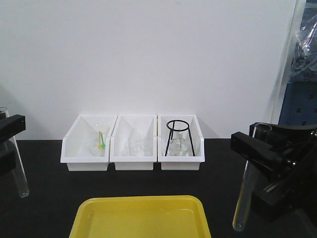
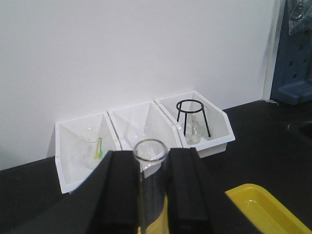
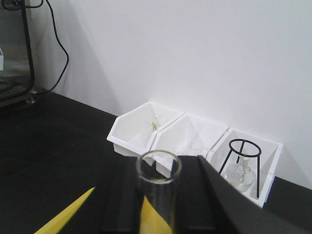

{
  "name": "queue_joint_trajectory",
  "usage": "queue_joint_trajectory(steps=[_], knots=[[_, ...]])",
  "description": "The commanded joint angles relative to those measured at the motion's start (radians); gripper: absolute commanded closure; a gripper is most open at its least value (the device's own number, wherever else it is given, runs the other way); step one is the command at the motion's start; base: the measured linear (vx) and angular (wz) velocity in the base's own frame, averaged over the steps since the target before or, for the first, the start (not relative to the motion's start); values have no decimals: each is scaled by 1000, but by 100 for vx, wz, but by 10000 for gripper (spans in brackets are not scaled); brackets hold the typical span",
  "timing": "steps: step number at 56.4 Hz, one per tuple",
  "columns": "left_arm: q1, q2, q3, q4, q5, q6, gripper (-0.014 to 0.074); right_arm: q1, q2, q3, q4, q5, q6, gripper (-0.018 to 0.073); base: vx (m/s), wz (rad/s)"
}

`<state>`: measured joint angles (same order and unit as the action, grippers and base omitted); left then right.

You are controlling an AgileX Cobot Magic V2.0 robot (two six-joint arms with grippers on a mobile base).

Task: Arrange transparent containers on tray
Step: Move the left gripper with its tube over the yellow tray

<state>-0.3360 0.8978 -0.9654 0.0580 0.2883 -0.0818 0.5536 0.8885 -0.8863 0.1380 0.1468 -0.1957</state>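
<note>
Flanking tray (image 1: 143, 201), left gripper (image 2: 152, 195), right gripper (image 3: 158, 200) clamp near-upright test tubes (image 1: 19, 168) (image 1: 245, 188).

Bright even light, soft wall (image 3: 195, 58) shadows, mild sheen on tray (image 1: 88, 208), slightly grainy

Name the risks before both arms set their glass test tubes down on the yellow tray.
1. The left test tube and right test tube hang upright, pinched near their rims. The smooth glass could slip from the left gripper or right gripper.
2. Both tubes are beside the yellow tray, not over it. If released early, they would likely hit the table.
3. Round tubes may roll and knock together once laid down.
</note>
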Motion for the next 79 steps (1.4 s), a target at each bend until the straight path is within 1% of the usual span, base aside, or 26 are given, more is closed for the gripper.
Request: queue_joint_trajectory(steps=[1, 45, 53, 58, 62, 68, 73, 79], knots=[[-6, -13, -31, -7, -85, -5, 599, -5, -10, -29, -5, -82, -7, 568, 0, 0], [-6, -10, -31, -7, -91, -5, 599, -5, -10, -29, -3, -83, -7, 568, 0, 0], [-6, -10, -31, -28, -79, -8, 599, -5, -10, -29, -3, -83, -7, 568, 0, 0], [-6, 3, -39, -72, -39, -9, 596, -5, -10, -29, -3, -83, -7, 568, 0, 0], [-6, 40, -64, -102, 40, -9, 596, -5, -10, -29, -3, -83, -7, 568, 0, 0], [-6, 145, -138, -160, 176, -9, 596, -5, -10, -29, -3, -83, -7, 568, 0, 0], [-6, 257, -208, -227, 288, -4, 596, -5, -10, -29, -3, -83, -7, 568, 0, 0], [-6, 384, -294, -322, 378, 25, 596, -5, -10, -29, -3, -83, -7, 568, 0, 0]])
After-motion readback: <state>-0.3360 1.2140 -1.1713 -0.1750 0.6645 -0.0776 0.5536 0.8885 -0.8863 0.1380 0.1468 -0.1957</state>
